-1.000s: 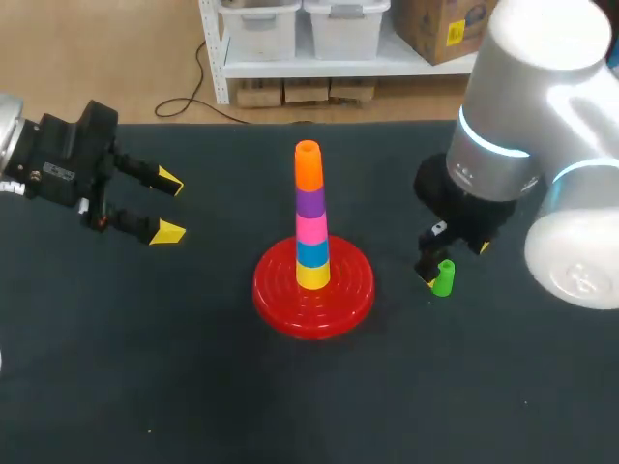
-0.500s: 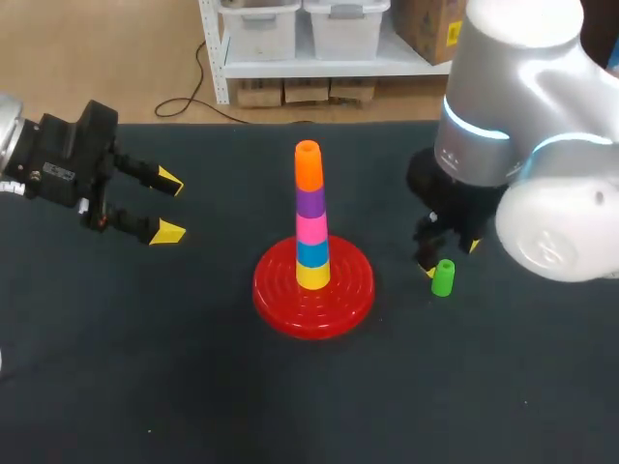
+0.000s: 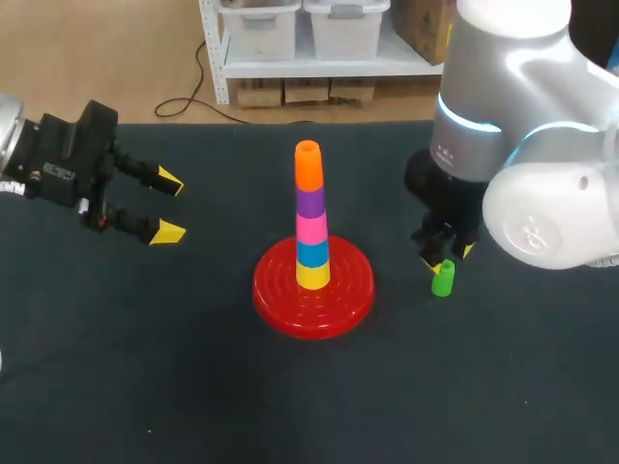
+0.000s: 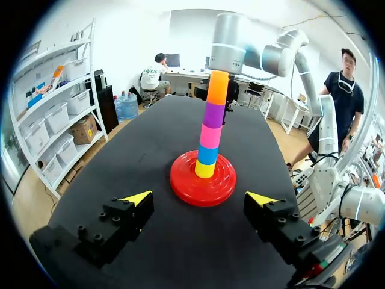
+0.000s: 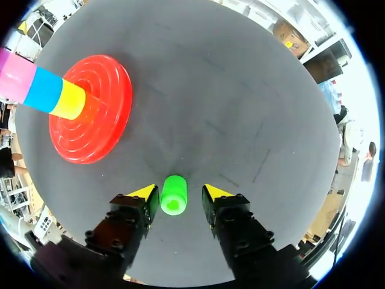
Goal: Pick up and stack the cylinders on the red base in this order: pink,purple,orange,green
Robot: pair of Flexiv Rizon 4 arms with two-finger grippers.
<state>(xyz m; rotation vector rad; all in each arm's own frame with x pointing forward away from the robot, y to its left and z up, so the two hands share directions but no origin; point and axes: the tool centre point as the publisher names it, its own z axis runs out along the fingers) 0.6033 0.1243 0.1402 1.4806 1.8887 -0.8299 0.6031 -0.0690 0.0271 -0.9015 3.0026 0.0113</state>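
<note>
On the red base (image 3: 280, 307) stands a stack of yellow, blue, pink, purple and orange cylinders (image 3: 310, 217), the orange one on top. The base (image 4: 186, 188) and stack (image 4: 212, 114) also show ahead of my left gripper (image 4: 200, 198), which hangs open and empty at the table's left (image 3: 164, 206). A green cylinder (image 3: 443, 278) stands upright on the black table to the right of the base. My right gripper (image 3: 447, 257) is lowered over it. In the right wrist view the green cylinder (image 5: 174, 195) sits between the open fingers of this gripper (image 5: 175, 191), with a narrow gap still showing on one side.
The black table (image 3: 193, 387) spreads around the base with nothing else lying on it. The red base (image 5: 90, 108) lies ahead and to one side of my right gripper. My bulky right arm (image 3: 522, 145) stands over the table's right part.
My right arm has shifted a little towards the middle and settled over the green cylinder, and its fingers have narrowed around it. The left arm and the stack have not moved.
</note>
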